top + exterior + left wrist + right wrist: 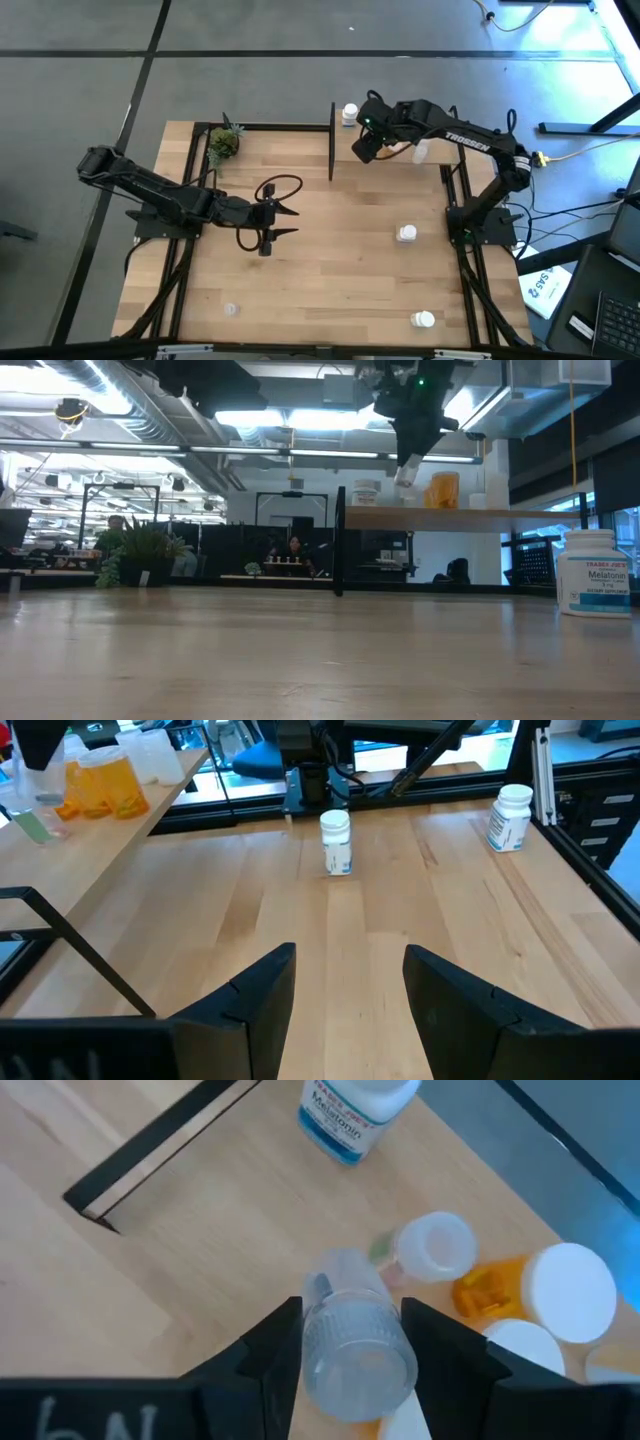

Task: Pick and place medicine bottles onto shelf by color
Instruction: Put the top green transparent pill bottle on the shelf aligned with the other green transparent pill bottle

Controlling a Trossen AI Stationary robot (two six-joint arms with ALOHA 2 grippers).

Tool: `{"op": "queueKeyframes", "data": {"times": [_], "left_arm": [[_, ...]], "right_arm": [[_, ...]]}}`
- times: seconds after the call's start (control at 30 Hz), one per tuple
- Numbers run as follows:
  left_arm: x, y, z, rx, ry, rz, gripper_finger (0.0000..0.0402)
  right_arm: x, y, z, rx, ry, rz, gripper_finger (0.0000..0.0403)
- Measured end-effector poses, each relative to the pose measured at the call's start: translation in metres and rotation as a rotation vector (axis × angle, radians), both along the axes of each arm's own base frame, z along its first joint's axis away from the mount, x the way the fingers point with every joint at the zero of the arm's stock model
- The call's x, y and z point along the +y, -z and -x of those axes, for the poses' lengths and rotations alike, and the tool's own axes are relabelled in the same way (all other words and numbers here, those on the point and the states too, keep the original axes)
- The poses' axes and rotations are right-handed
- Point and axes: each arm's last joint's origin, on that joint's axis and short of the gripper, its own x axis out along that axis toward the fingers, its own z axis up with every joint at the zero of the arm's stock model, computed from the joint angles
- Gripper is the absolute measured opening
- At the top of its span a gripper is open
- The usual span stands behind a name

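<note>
Right gripper (350, 1330) clamped on clear bottle (355, 1335) above shelf (200, 1230); left gripper (348, 990) apart, over tabletop (400, 900).

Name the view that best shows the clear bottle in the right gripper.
Right wrist view: the clear bottle fills the gap between the right gripper fingers above the shelf. Low view shows it small; high view hides it under the arm; left wrist view doesn't plainly show it.

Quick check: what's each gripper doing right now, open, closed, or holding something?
Left gripper: open, empty, over the table's middle.
Right gripper: shut on a clear bottle, above the shelf.
</note>
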Motion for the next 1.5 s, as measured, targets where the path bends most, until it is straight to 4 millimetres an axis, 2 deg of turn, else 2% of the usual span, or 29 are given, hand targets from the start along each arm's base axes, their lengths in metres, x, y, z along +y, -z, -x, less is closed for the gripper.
{"op": "queueKeyframes", "data": {"times": [0.2,0.6,1.5], "left_arm": [[0.0,0.0,0.0,0.0,0.0,0.0,0.018],[0.0,0.0004,0.0001,0.004,0.0,-0.001,0.018],[-0.0004,0.0006,0.0002,0.008,0.017,-0.003,0.018]], "right_arm": [[-0.0015,0.0001,0.0005,0.026,0.023,0.052,0.0164],[-0.0008,0.001,0.0024,0.049,0.024,0.047,0.0164],[-0.0025,0.0003,0.0015,0.09,-0.048,0.093,0.0164]]}}
